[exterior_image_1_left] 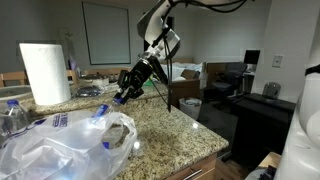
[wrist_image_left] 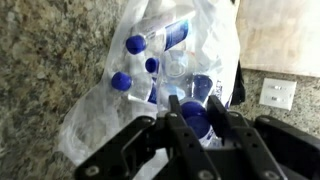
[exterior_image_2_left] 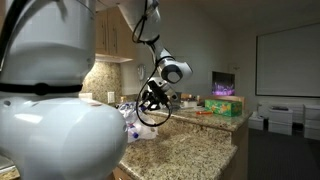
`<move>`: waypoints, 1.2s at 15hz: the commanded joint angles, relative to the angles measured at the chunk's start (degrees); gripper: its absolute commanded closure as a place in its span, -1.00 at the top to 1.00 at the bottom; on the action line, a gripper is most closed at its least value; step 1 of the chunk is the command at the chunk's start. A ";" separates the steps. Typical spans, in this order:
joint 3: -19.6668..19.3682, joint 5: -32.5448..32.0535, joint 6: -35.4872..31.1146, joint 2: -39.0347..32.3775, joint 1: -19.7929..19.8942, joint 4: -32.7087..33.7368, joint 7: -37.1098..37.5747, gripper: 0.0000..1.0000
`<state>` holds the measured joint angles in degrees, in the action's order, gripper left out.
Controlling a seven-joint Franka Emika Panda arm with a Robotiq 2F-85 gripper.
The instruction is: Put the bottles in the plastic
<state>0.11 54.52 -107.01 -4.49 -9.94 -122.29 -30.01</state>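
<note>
The claw [wrist_image_left: 194,102] is black, and the bottle [wrist_image_left: 196,122] pinched between its fingers has a blue cap on a clear body. Ahead of the claw in the wrist view, the plastic bag [wrist_image_left: 95,125] is colourless and see-through with whitish creases. The bottles [wrist_image_left: 150,62] inside it have blue caps and blue-and-white labels. Around the bag, the counter [wrist_image_left: 40,50] is granite speckled in tan, brown and black. Off to one side of the claw in an exterior view, the paper towel roll [exterior_image_1_left: 45,72] is plain white.

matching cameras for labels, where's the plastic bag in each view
In an exterior view: plastic bag lower left, on the granite counter.
In an exterior view: the bag small, left of centre.
Wrist view: the bag fills the middle.
Shared landmark: the granite counter.
</note>
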 commanded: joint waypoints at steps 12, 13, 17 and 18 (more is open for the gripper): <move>10.35 0.51 17.89 -29.50 0.87 30.01 0.97 -0.84; 10.49 0.11 17.89 -30.90 0.55 31.71 1.85 -0.84; 10.18 -3.91 16.40 -34.51 -0.90 38.04 4.23 -0.84; 10.18 -5.23 15.99 -34.93 -1.15 39.27 4.28 -0.84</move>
<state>10.27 52.96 -91.57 -37.50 -10.68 -87.89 -28.48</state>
